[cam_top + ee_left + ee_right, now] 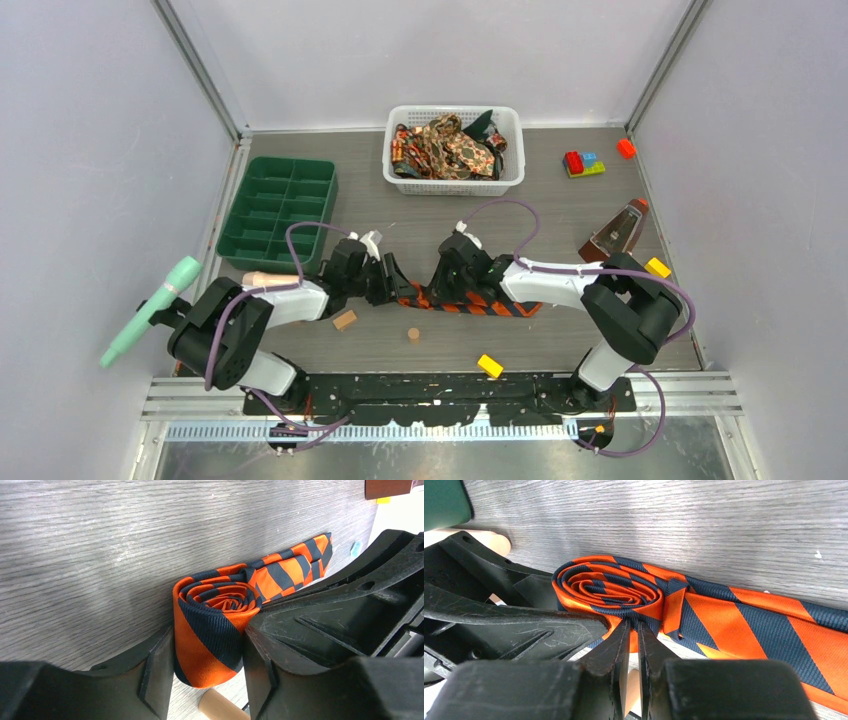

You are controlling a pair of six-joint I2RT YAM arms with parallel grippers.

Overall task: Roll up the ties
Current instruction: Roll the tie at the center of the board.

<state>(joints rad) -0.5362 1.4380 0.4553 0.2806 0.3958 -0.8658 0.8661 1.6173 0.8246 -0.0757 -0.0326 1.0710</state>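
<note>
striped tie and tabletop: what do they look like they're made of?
The striped tie looks like woven fabric, maybe silk or polyester: fine ribbed weave, slight sheen, soft folds in the roll. The tabletop looks like matte grey wood-grain laminate, or possibly real wood: straight, even grain lines.

Striped tie [724,625] — orange with dark navy diagonal bands. One end is wound into a tight spiral roll [215,625] standing on edge on the table [560,220]; the rest trails flat and unrolled to the right.
Paisley ties [447,148] — brown-gold pattern, heaped loose and unrolled in the white basket [455,186].
Dark green tie [483,124]: a pointed end pokes up at the basket's far right.
</note>
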